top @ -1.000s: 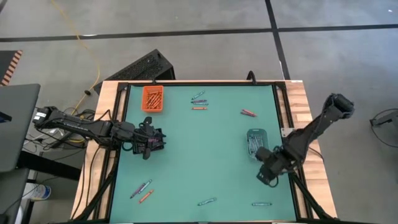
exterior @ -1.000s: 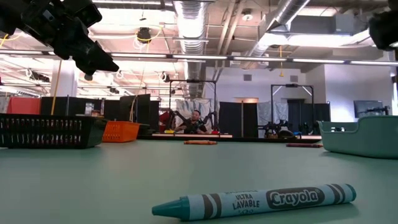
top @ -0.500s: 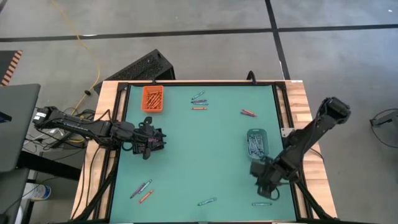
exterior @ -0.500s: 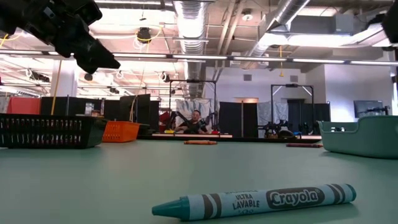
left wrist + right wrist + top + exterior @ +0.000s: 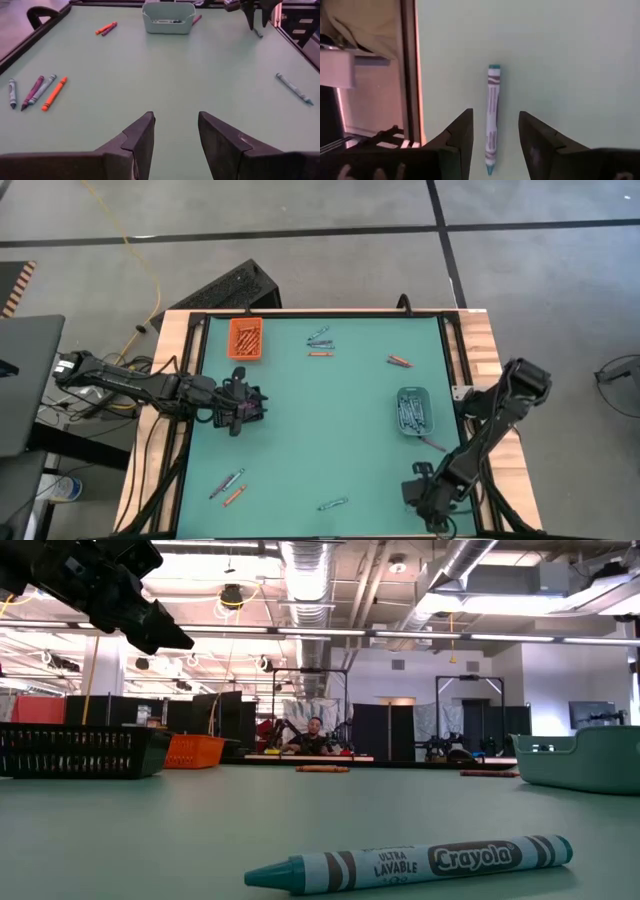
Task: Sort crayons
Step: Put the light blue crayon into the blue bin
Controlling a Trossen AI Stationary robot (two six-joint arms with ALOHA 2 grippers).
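Right wrist view: crayon between end effector fingers

The middle of the desk lies bare and wide for passing. At the right side the teal tray stands in the way; the orange tray blocks the far left corner.

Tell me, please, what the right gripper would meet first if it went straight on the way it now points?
Most likely the teal crayon lying on the green table. The right gripper is open, and the crayon shows between its fingers, close to the table's near right edge. How far above it the gripper hangs is unclear.
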